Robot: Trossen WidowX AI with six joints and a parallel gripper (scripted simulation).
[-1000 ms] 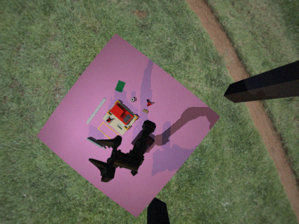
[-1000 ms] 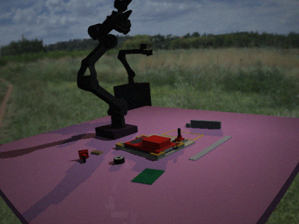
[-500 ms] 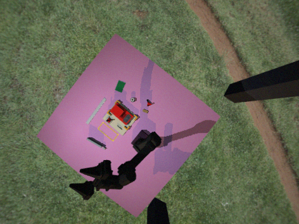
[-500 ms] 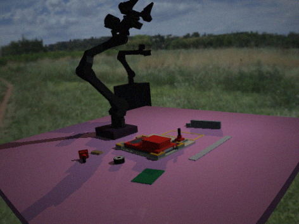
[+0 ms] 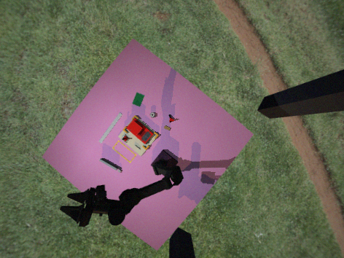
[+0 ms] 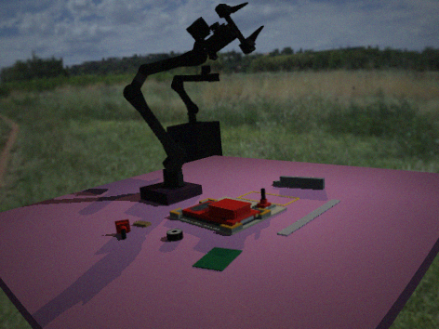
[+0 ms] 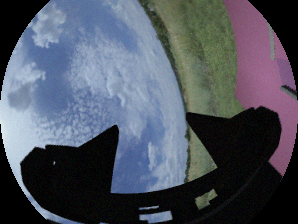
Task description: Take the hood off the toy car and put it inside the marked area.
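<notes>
We see the black parallel-jaw gripper [image 6: 242, 25] raised high in the air, jaws spread wide, nothing between them. The red blocky hood [image 6: 230, 208] sits on the toy car [image 5: 138, 135], beside the yellow-outlined marked area [image 5: 124, 151] on the pink table [image 6: 325, 279].

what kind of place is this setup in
Outdoors, it seems: an open grassy field with a dirt path, a cloudy sky and a distant treeline. A pink table holding the toy car stands on the grass.
</notes>
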